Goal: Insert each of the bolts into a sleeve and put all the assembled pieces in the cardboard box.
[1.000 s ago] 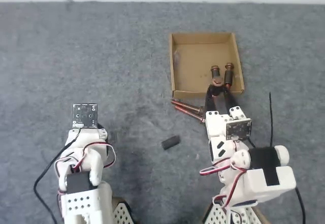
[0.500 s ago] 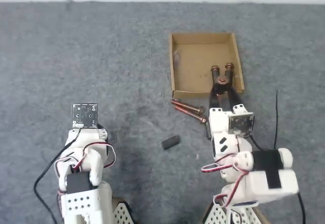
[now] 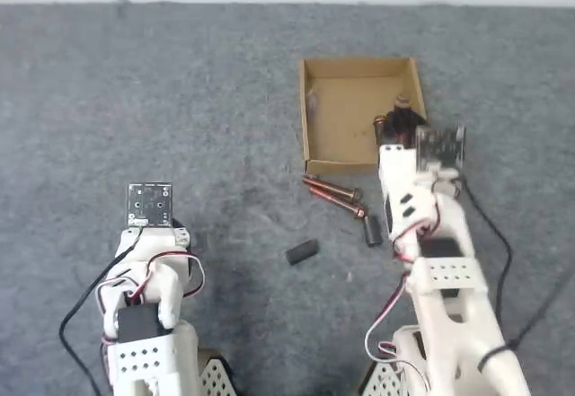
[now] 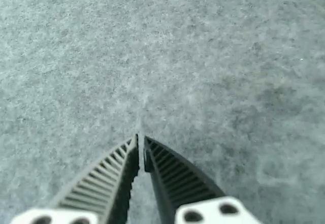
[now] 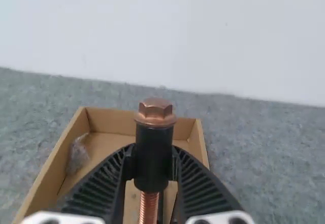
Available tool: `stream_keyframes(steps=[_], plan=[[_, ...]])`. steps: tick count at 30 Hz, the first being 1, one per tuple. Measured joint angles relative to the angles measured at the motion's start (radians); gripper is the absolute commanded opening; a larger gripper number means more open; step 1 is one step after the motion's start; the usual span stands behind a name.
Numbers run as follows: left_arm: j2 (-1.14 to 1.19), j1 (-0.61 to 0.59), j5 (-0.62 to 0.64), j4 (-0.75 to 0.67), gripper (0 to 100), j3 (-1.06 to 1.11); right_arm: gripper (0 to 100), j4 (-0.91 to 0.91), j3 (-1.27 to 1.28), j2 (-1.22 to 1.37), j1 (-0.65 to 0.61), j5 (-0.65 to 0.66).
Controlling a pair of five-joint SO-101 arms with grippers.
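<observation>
Fingers of right gripper clamp a black sleeve with a bolt through it, upright over the cardboard box toward the table's far edge. Left gripper is pinched closed on nothing, near the front edge. Two bare bolts lie just outside the box's near wall. Loose sleeve sits by their heads, second loose sleeve nearer. Possibly another piece in the box, half hidden.

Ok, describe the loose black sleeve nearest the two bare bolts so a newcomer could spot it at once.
Start at the cardboard box on the grey mat; two copper bolts lie just outside its near wall. The sleeve is the short black tube just past them, beside the right arm. The other loose sleeve lies farther off, alone on the mat.
</observation>
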Motion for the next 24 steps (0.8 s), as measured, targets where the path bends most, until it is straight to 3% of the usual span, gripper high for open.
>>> stream_keyframes(steps=[4,13,18,24], plan=[[0.0,0.0,0.0,0.0,1,0.0,0.6,0.347,-0.199,-0.012,0.0,0.0],[0.0,0.0,0.0,0.0,1,0.0,0.6,0.816,-0.661,0.27,0.0,0.051],[0.0,0.0,0.0,0.0,1,0.0,0.6,0.973,-0.908,0.5,0.0,0.051],[0.0,0.0,0.0,0.0,1,0.0,0.6,1.019,-1.146,0.743,0.005,0.051]])
